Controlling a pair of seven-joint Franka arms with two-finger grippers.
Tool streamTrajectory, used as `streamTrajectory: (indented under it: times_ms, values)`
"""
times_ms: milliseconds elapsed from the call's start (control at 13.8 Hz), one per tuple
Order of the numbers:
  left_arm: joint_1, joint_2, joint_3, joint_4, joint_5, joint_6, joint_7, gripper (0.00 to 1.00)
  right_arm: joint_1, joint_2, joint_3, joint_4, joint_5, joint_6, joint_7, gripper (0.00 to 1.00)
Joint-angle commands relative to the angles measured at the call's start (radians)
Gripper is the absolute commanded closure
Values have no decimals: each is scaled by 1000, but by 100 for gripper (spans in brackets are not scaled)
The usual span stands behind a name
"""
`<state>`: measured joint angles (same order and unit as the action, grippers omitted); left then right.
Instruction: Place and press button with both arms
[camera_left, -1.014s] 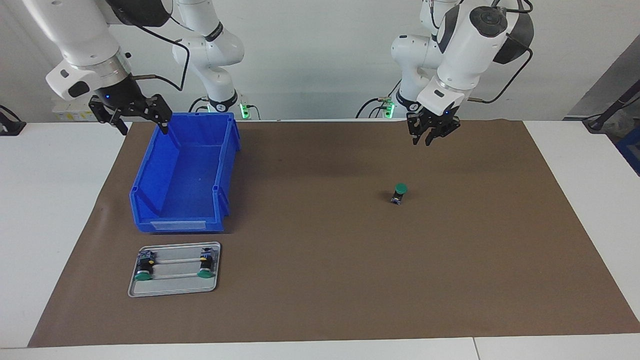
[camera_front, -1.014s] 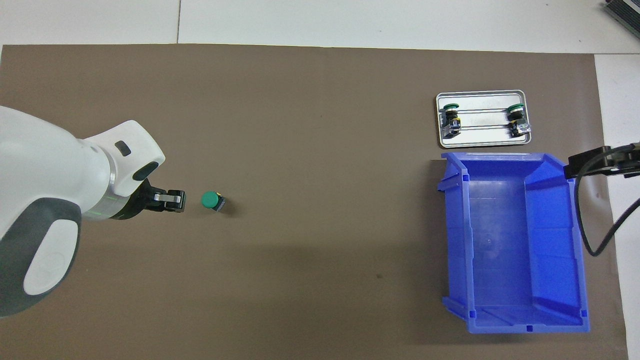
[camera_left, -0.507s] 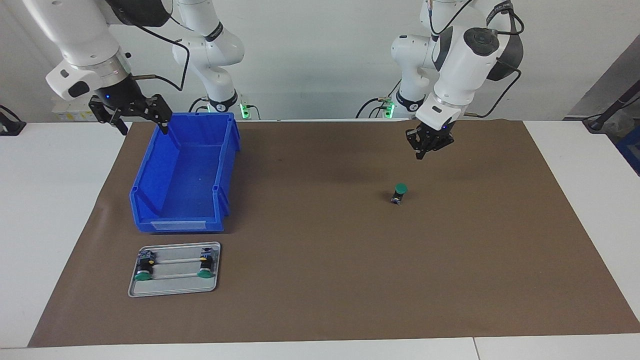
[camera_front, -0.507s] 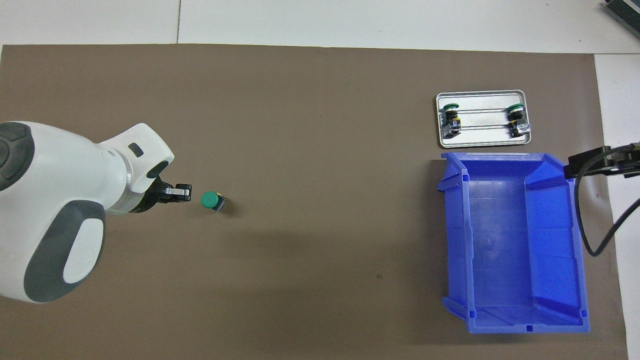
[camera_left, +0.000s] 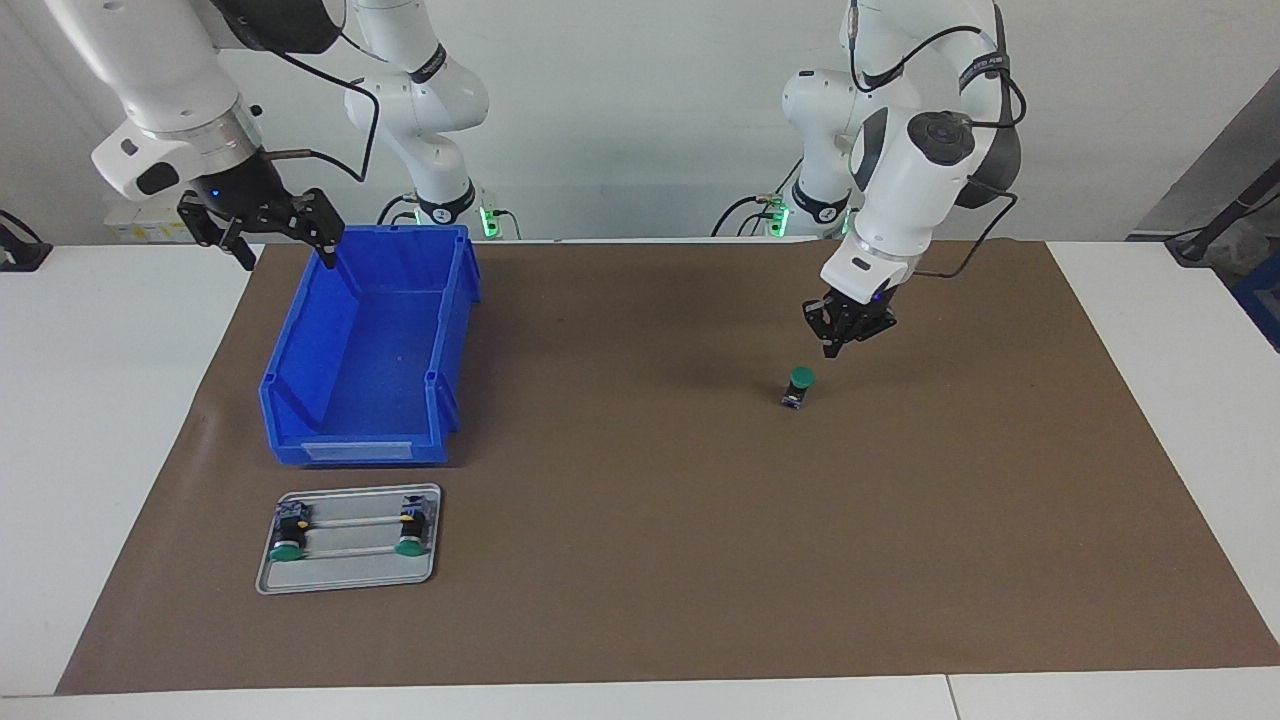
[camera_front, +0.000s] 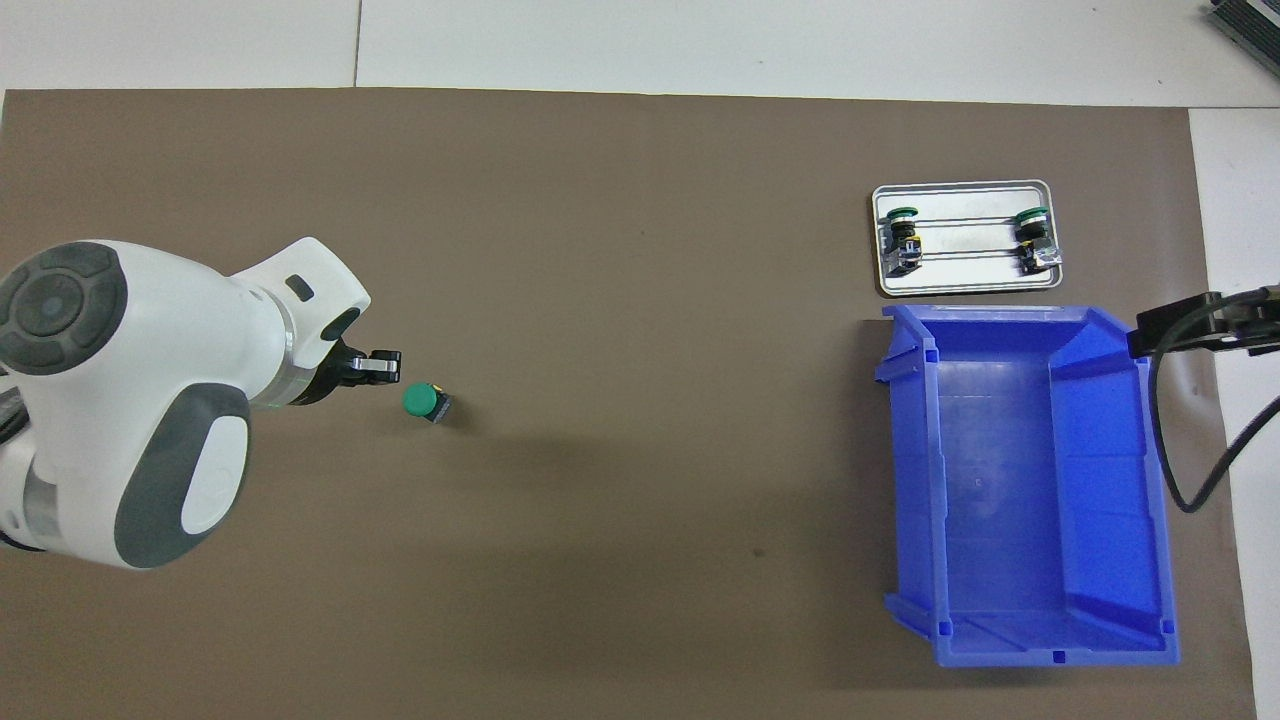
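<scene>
The button (camera_left: 798, 385) stands on the brown mat (camera_left: 640, 600) toward the left arm's end of the desk, so placing looks done. The left tool (camera_left: 838, 340), fingers together, hangs just above it; pressing remains. The right tool (camera_left: 262, 225) waits, fingers apart, over the blue bin's (camera_left: 300, 400) corner.

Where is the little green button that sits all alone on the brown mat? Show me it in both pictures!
Facing view: the lone green button stands on the brown mat toward the left arm's end of the table, just below the left end effector.
Overhead view: the same button sits beside that end effector.
Shared landmark: the blue bin at the right arm's end.
</scene>
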<state>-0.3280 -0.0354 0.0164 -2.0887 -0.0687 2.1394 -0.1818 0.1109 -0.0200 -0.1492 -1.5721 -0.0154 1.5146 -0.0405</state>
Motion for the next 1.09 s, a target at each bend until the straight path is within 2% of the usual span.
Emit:
streamTrajectory:
  times_ms: [0,435,1014]
  values:
    - [-6,-15,-6,-74,17,69,-34,100,-10,2,10,4,-1,-13,-4,0]
    - [-23,-17,-6,-143,17,134,-70,100,-10,2,11,4,-1,-13,-4,0]
    - [-23,-3,-6,-159,17,189,-71,100,-10,2,10,4,-1,-13,-4,0]
